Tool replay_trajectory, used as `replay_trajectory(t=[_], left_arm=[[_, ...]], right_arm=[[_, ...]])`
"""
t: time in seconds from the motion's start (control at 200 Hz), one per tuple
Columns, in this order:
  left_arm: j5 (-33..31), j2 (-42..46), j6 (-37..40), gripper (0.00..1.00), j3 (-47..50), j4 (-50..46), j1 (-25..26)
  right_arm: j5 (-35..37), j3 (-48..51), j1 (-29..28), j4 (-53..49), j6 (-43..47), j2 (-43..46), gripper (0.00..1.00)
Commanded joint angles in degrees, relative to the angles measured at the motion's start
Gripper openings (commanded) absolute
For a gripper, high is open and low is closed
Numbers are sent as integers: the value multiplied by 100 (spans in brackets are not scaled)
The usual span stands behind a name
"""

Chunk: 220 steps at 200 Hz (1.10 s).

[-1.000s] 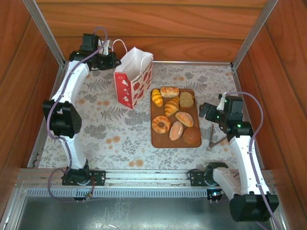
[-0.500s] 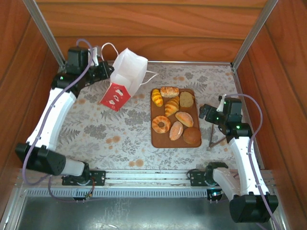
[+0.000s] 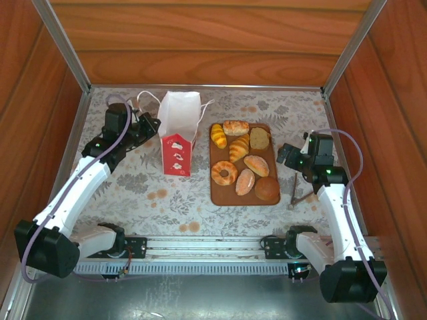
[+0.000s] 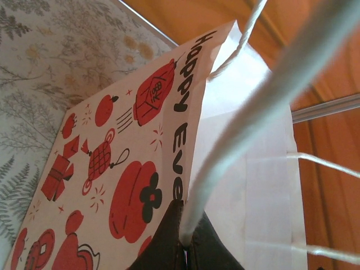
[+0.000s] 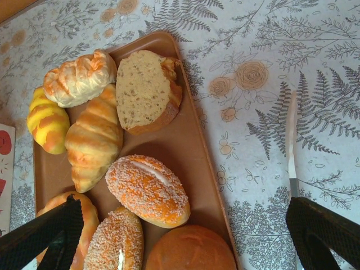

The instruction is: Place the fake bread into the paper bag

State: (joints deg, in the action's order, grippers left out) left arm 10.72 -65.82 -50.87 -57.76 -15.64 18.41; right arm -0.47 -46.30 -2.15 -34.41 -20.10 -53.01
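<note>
Left pincer (image 3: 148,125): clenched tight on a white cord handle (image 4: 253,118) of the paper bag (image 3: 179,137), black fingertips pinching the cord between them.
Paper bag: directly ahead of the left pincer and joined to it only by that handle. It is white above and red with printed shapes below. Whether its base sits flat on the cloth cannot be told.
Right pincer (image 3: 287,155): released and grasping nothing, with its black fingers (image 5: 42,236) spread wide over the right edge of the tray (image 3: 217,195).
Toy bread (image 3: 235,148): eight pieces lying close together on the brown tray. They are just below and ahead of the right pincer, framed between its spread fingers in the wrist view. They are well apart from the left pincer, on the far side of the bag.
Tongs (image 3: 297,190): flat on the flowered cloth (image 3: 143,187) beside the tray, near the right pincer's outer finger and touching neither finger.
</note>
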Motion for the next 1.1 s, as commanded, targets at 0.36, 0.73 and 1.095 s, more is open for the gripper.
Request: replay_trajectory(t=[0.36,0.73,1.095], left_arm=[[-1350,751,1637,87,-695,-511,-4],[-2816,2124,2953,96,789,539,1],[-3559,2328,3364,98,1782,1351,-20]], right_arm=[[1437,-532,40,-1513,-772,-363,100],[1297,-333,558,-2339,-1259,-924,100],[386,-7,1262,-1734,-780,-1870,100]])
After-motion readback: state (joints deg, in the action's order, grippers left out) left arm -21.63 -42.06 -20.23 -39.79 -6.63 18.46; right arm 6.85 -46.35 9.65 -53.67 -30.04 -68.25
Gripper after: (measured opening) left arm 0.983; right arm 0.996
